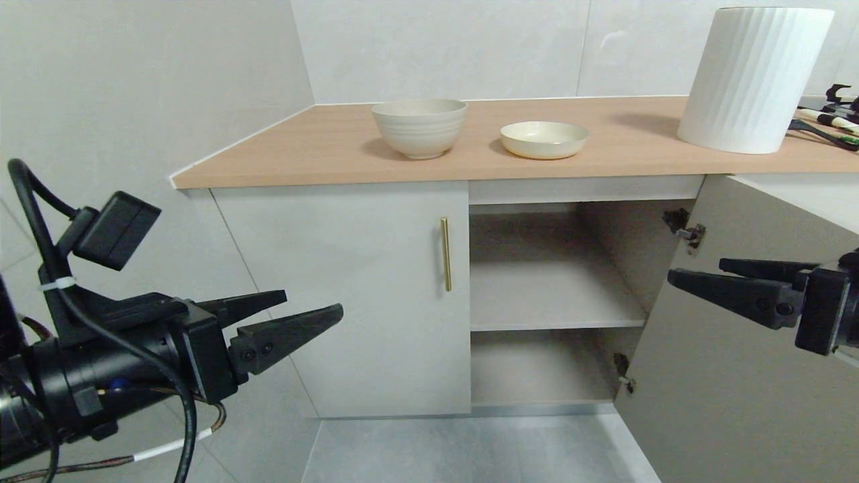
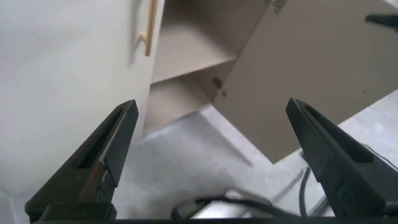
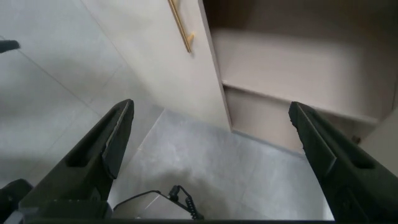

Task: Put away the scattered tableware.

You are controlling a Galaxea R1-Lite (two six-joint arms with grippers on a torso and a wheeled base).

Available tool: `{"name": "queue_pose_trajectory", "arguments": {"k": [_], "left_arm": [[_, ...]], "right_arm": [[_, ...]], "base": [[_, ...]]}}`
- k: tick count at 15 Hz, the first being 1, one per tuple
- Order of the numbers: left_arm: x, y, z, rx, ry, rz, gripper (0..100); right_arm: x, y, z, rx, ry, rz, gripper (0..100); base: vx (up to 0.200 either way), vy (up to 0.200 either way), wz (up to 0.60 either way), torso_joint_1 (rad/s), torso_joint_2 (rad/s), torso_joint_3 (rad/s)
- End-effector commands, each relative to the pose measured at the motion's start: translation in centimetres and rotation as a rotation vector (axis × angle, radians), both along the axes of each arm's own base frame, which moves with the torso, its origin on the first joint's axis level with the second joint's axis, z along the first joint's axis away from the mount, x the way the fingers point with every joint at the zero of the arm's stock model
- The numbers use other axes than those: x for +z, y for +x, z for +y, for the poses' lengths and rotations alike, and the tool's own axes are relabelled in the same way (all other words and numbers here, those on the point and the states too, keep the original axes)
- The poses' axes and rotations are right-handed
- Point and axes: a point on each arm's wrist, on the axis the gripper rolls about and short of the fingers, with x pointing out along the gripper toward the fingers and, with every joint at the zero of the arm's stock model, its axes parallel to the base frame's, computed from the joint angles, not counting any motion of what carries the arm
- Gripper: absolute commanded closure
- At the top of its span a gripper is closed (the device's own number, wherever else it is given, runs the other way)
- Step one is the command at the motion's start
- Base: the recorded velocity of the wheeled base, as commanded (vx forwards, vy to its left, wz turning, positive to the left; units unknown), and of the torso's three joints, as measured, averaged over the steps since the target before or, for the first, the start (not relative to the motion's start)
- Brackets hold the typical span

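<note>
A ribbed cream bowl [image 1: 420, 126] and a shallow pale plate [image 1: 544, 139] sit side by side on the wooden countertop [image 1: 302, 151]. Below them the cabinet's right door [image 1: 731, 376] is swung open, showing a bare shelf [image 1: 547, 295] and a bare floor compartment [image 1: 537, 369]. My left gripper [image 1: 312, 310] hangs open at lower left, in front of the shut left door [image 1: 356, 302], with nothing between its fingers. My right gripper [image 1: 694, 274] is open at the right, level with the shelf and beside the open door. Both grippers are well below the tableware.
A tall white fluted cylinder [image 1: 755, 77] stands on the counter's right, with dark utensils [image 1: 829, 121] behind it. The shut door has a brass handle [image 1: 445, 253]. A tiled wall borders the left. Grey floor [image 1: 470, 449] lies before the cabinet.
</note>
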Motion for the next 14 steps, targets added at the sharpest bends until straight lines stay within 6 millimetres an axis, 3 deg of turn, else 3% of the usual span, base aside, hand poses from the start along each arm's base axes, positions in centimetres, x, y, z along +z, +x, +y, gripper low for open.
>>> {"name": "queue_pose_trajectory", "arguments": {"k": [1,10,14], "left_arm": [[1.06,-0.31,0.54,0.021,-0.017,-0.037,0],[0.90,-0.18,0.51,0.021,-0.014,-0.028,0],[1.07,-0.26,0.55,0.022,-0.019,-0.037,0]], "right_arm": [[0.06,-0.12,-0.02,0.002,0.001,-0.002,0],[0.09,-0.78,-0.32,0.012,0.013,-0.011,0],[-0.12,-1.01,-0.42,0.023,0.014,-0.011,0]], "base": [[0.200,0.000,0.00,0.002,0.00,0.002],[0.200,0.000,0.00,0.004,0.00,0.000],[0.000,0.000,0.00,0.000,0.00,0.000]]}}
